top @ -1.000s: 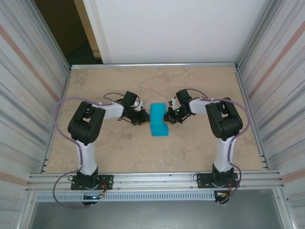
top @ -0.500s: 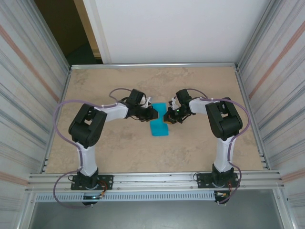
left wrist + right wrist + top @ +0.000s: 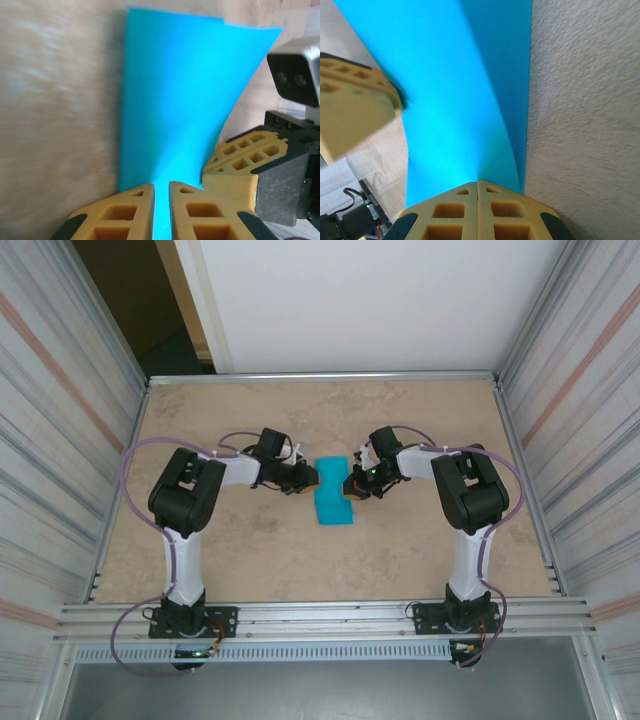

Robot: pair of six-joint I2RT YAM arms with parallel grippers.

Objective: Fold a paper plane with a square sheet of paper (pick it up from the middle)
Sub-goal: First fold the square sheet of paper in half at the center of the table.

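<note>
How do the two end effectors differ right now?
The left end effector has jaws slightly apart; the right end effector has them shut, seemingly pinching the paper. The left sits at the paper's left edge, the right at its right edge. Both have yellow fingers.

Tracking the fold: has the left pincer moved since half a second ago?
Yes: the left pincer has drawn back left, toward the left edge of the beige table, uncovering the far end of the folded turquoise-blue paper sheet.

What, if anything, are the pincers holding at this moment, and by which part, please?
The right pincer pinches the folded turquoise-blue paper sheet at its right edge; the left pincer, jaws slightly apart, seems not to grip it.
</note>
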